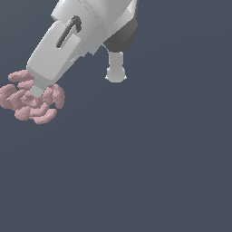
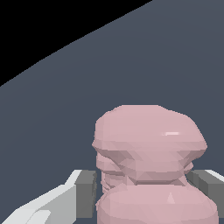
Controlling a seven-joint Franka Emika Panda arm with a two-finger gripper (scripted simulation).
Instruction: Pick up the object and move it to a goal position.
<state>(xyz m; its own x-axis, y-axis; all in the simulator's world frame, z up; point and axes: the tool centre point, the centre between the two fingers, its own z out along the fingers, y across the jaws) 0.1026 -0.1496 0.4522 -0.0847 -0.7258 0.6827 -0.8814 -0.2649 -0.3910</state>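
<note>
The object (image 1: 28, 100) is a dusty-pink lumpy cluster of elongated blobs at the exterior view's left edge. My gripper (image 1: 37, 90) reaches down into its middle from above, and the white hand hides the cluster's centre. In the wrist view the object (image 2: 148, 144) fills the space between the grey pads (image 2: 86, 192), which stand wide apart on either side of it. The gripper (image 2: 142, 194) is open around it. Whether the cluster rests on the floor or hangs above it, I cannot tell.
The dark blue-grey floor (image 1: 149, 163) spreads flat around the cluster. A white arm link (image 1: 115, 68) hangs under the dark joint to the exterior view's right of the hand. In the wrist view the floor ends at a black edge (image 2: 52, 26).
</note>
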